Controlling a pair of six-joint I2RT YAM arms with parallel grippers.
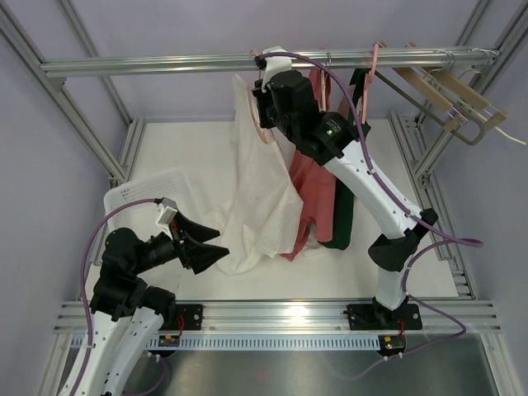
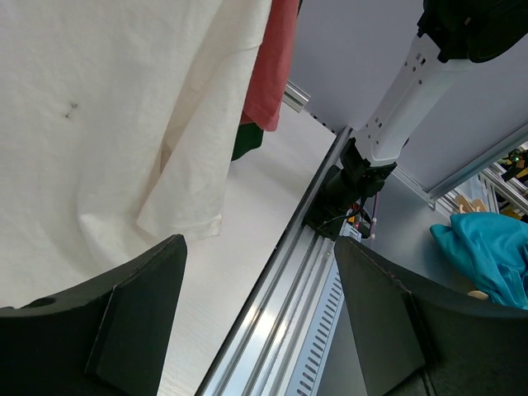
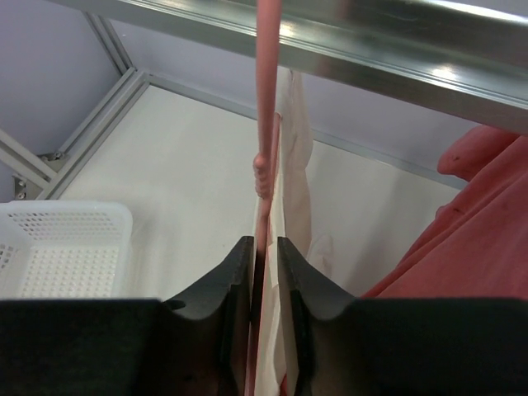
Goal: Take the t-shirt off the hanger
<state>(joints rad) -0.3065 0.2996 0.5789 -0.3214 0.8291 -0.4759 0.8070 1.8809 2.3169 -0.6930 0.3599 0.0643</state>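
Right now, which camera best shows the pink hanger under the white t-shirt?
Right wrist: the pink hanger fills the centre, pinched in the right claw. Top external shows only a curved bit beside that wrist; left wrist misses it entirely.

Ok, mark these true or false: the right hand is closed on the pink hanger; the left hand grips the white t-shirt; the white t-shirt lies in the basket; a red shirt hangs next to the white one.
1. The right hand is closed on the pink hanger. True.
2. The left hand grips the white t-shirt. False: it is open, beside the hem, holding nothing.
3. The white t-shirt lies in the basket. False: it hangs from the hanger on the rail.
4. A red shirt hangs next to the white one. True.
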